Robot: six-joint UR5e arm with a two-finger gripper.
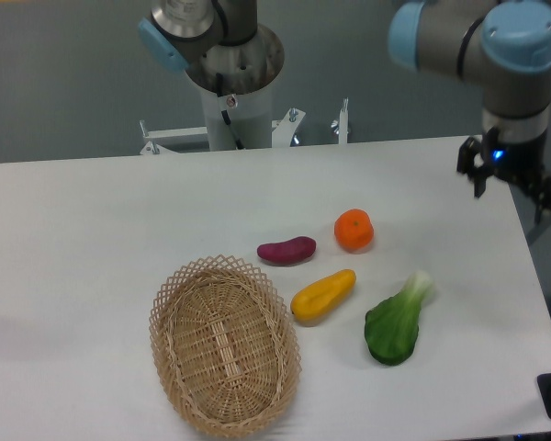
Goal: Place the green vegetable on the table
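Behind the work area I see a plain grey-blue wall (64,83), evenly lit, and a white metal bracket frame (248,133) along the far edge.

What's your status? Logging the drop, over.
Gripper open, empty, raised near the table's right edge. Green vegetable lying flat on table, right of yellow vegetable. Nothing in the way.
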